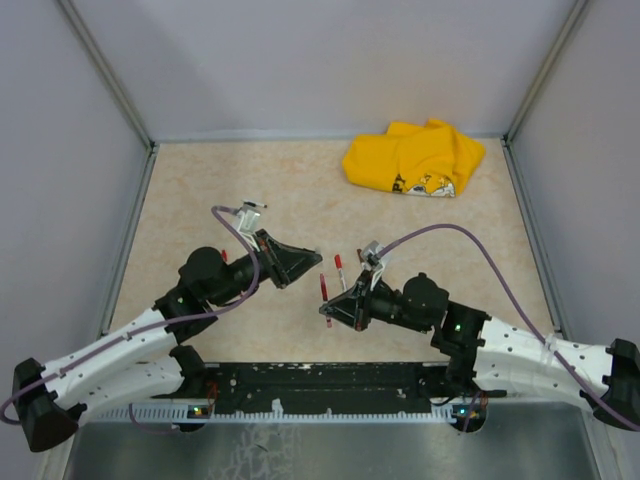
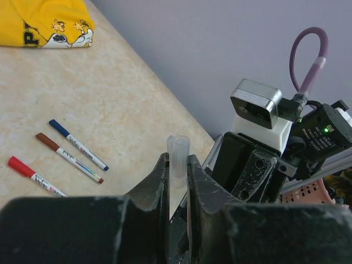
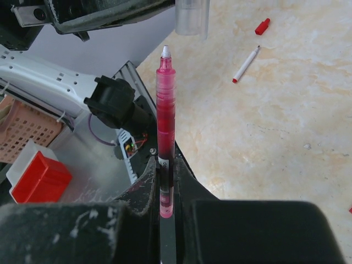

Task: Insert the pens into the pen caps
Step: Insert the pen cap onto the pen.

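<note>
1. A clear cap point(image 2: 178, 146) is being pinched by the left gripper point(image 2: 177, 163). The jaws are clamped on its lower half and its open mouth is being pointed out toward the other gripper.
2. A red pen point(image 3: 165, 110) is being gripped near its back end by the right gripper point(image 3: 166, 165), white tip leading.
3. The key bit: the pen's long axis is being aimed roughly at the cap. In the right wrist view, though, the cap is being held just past the tip and a touch to the right, not touching. A small sideways correction is probably being called for before any push.
4. Both are being held up mid-table point(image 1: 200, 200), with the cap on the far side of the pen.
5. The cap is being cut off by the top edge of the right wrist view, but its mouth end is being shown there. From the top camera it's too small to be made out.
</note>
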You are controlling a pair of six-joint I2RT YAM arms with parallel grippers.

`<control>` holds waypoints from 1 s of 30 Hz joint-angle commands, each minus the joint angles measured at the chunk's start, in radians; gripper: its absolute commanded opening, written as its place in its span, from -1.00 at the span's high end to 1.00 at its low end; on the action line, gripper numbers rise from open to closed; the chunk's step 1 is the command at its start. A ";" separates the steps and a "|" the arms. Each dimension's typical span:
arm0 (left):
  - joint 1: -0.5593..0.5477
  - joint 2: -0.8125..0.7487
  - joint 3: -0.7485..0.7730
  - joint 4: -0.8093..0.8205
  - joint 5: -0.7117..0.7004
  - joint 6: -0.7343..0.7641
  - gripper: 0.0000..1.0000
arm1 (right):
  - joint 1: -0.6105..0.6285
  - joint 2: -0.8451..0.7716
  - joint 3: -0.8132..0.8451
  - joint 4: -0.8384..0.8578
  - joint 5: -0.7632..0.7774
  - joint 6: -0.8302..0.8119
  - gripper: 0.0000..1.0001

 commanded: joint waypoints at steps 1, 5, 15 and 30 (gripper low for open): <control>0.003 0.013 -0.011 0.077 0.054 -0.015 1.00 | 0.004 0.001 0.031 0.074 0.011 -0.003 1.00; 0.003 0.025 -0.015 0.105 0.077 -0.022 1.00 | 0.003 0.001 0.035 0.066 0.022 -0.004 1.00; 0.002 0.022 -0.016 0.115 0.078 -0.026 1.00 | 0.004 -0.008 0.029 0.048 0.038 0.004 1.00; 0.002 0.017 -0.020 0.122 0.056 -0.033 1.00 | 0.004 -0.025 0.020 0.024 0.038 0.002 1.00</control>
